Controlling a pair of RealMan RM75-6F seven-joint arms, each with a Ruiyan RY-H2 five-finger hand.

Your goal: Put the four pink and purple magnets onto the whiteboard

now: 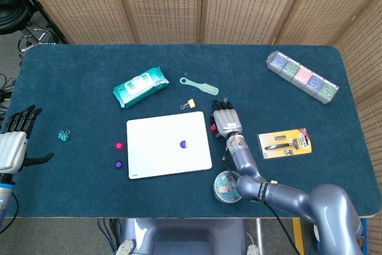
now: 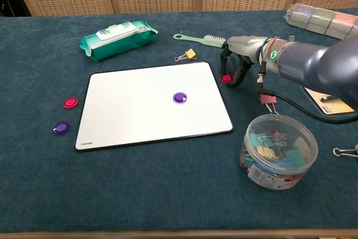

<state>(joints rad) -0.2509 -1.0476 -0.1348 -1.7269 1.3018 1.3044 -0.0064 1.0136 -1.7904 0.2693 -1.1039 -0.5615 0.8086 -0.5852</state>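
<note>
Pink magnet [image 2: 226,78] on cloth just off whiteboard [image 2: 140,116] right edge; right hand [image 2: 239,60] curled over it, fingertips closing, grip not confirmed. Step: pickup of 2nd magnet; next lift & carry onto board w/ purple magnet [image 2: 179,97]. Only head view shows left hand [image 1: 13,143], fingers spread, idle.

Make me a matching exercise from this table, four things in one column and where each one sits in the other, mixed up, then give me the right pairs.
Things:
1. purple magnet
2. pink magnet
3. wipes pack
4. clip tub

Places:
A. on the cloth left of the whiteboard
B. on the whiteboard
C. near the front edge, right of the whiteboard
D. behind the whiteboard, toward the screens

Pairs: 1-B, 2-A, 3-D, 4-C
</note>
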